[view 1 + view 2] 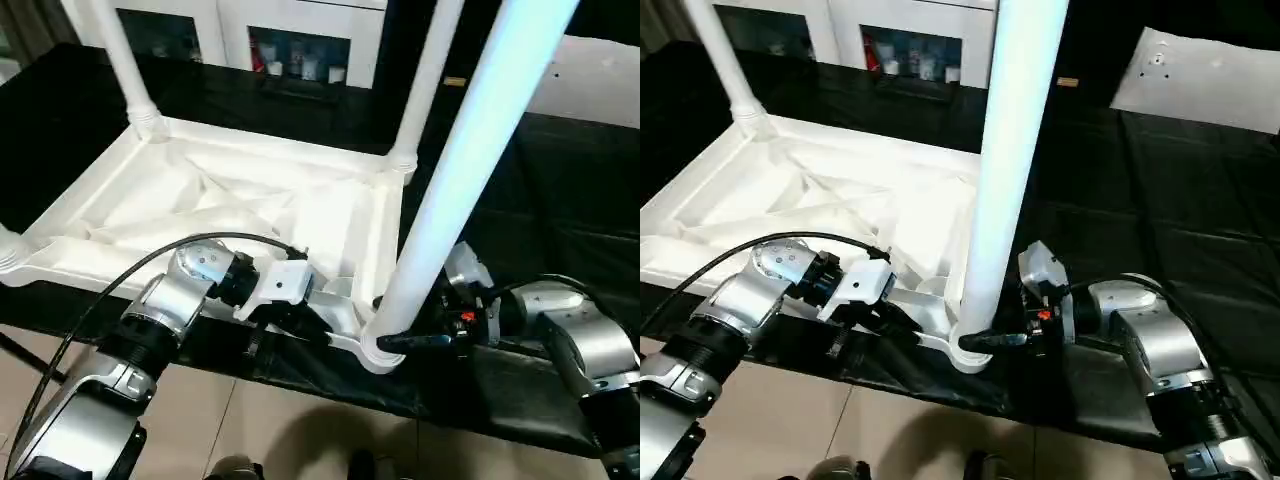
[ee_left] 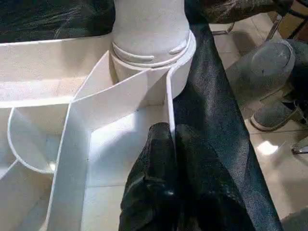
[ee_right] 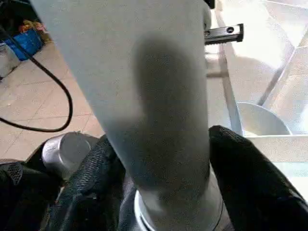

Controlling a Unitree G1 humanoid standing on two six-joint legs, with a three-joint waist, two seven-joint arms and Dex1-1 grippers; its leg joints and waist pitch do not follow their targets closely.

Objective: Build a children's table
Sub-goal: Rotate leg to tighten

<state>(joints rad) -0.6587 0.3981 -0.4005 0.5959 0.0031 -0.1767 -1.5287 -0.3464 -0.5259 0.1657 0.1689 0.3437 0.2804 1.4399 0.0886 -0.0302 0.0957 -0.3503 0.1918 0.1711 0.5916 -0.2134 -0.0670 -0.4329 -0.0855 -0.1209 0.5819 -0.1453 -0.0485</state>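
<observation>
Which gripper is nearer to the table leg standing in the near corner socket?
Right. The right gripper is closed around the near leg just above its socket. The left gripper pinches the tabletop's edge wall beside that corner.

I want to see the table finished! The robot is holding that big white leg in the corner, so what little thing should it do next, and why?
Probably twist or press the leg a little further into the corner socket. The right gripper is shut on the leg just above the socket, and the left gripper pinches the tabletop's edge wall beside it, steadying it. Whether the leg is fully seated can't be seen.
</observation>
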